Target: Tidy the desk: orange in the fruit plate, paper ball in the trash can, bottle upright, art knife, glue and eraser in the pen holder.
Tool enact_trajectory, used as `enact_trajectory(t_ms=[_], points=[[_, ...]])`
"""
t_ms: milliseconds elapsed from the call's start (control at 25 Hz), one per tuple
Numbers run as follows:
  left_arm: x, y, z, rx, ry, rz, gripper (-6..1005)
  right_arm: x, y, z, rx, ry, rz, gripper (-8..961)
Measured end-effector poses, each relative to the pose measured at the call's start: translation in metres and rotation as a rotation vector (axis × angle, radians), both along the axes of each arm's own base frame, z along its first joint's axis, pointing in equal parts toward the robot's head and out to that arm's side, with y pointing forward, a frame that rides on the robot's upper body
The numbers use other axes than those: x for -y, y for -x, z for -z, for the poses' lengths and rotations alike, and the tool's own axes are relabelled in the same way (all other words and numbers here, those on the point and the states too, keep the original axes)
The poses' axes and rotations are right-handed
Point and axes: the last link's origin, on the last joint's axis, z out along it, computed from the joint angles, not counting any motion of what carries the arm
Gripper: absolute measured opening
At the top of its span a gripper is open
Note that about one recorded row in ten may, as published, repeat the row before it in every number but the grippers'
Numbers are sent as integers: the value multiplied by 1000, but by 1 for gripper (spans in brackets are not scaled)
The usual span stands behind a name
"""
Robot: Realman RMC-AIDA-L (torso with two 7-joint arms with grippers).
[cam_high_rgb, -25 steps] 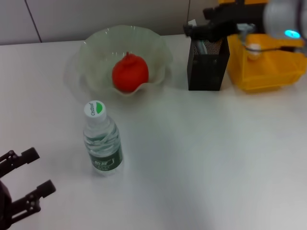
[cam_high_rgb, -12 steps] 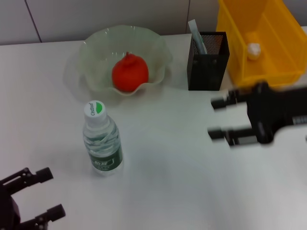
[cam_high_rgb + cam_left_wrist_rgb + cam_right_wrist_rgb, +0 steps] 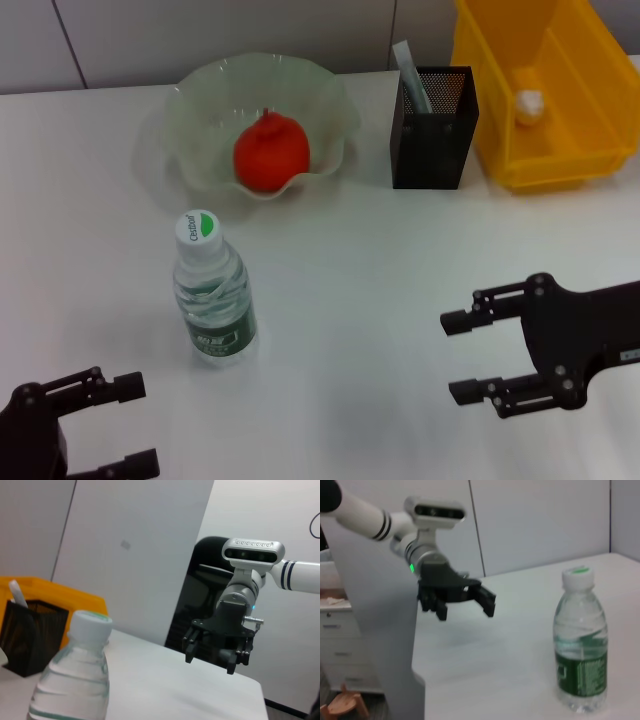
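So on our counter [image 3: 380,260] the orange [image 3: 270,152] sits in the fruit plate [image 3: 200,110], and the paper ball [image 3: 528,102] is in the yellow trash can [image 3: 590,90]. The black mesh pen holder [image 3: 433,135] beside it has one pale tool sticking out the top, can't tell which. The bottle [image 3: 212,290] stands upright, cap on. Our left gripper [image 3: 128,425] and right gripper [image 3: 470,355] both hover low near the front edge, fingers spread wide, holding nothing
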Motion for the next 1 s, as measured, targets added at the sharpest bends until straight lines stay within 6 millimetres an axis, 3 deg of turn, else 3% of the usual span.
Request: enact_trajectory(t_ms=[80,160,400,440,600,640,1000], points=[[0,0,0,0,0,0,770,1,-3,0,5,11,10,651],[-18,-6,-5,-28,79,-4,770,2,-5,0,5,15,16,651],[-25,-9,-7,-39,85,8,770,4,-16,1,-2,23,44,651],[-40,-17,-12,-71,109,36,770,4,-17,0,-6,18,46,651],[-45,-20,-14,-88,122,44,770,3,-20,0,-20,3,50,651],[-58,-27,-17,-130,150,65,770,2,-19,0,-23,1,50,651],[-66,-37,-15,-162,192,89,770,-4,-20,4,-33,-37,37,651]])
